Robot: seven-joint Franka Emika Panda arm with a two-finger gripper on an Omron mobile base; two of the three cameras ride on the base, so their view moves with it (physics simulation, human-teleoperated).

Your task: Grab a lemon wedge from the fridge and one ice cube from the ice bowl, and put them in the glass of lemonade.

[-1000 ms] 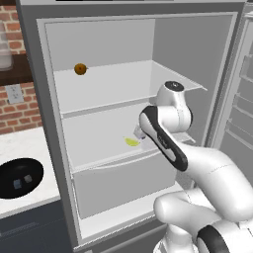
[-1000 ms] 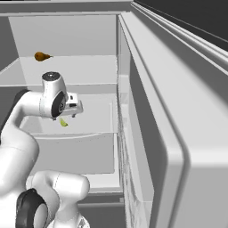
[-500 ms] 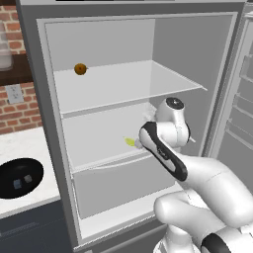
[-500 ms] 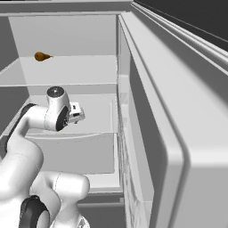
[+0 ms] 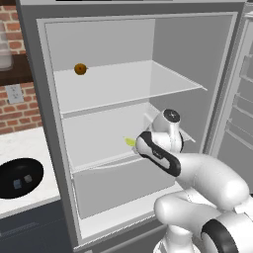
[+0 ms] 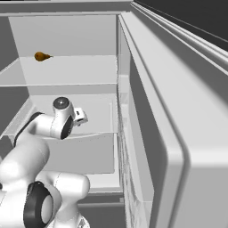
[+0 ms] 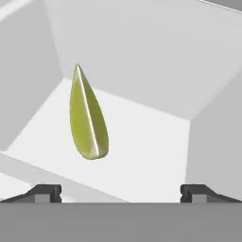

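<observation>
Your gripper (image 7: 121, 191), jaws fully spread and empty, faces the lemon wedge (image 7: 88, 118), which lies ahead, left of centre, long axis running away from you.

The pincer (image 7: 121, 193) is reaching into the open fridge (image 5: 59, 123) at its middle shelf (image 5: 99, 148), and the lemon wedge (image 7: 88, 116) is lying on that shelf just ahead of the pincer, toward its left fingertip (image 7: 45, 193) in the hand view. A pear (image 5: 80, 69) is sitting on the shelf above the pincer, far back and to the left. Outside the fridge, well to the pincer's left and lower, the ice bowl (image 5: 20, 177) is resting on the worktop (image 5: 20, 146).
</observation>
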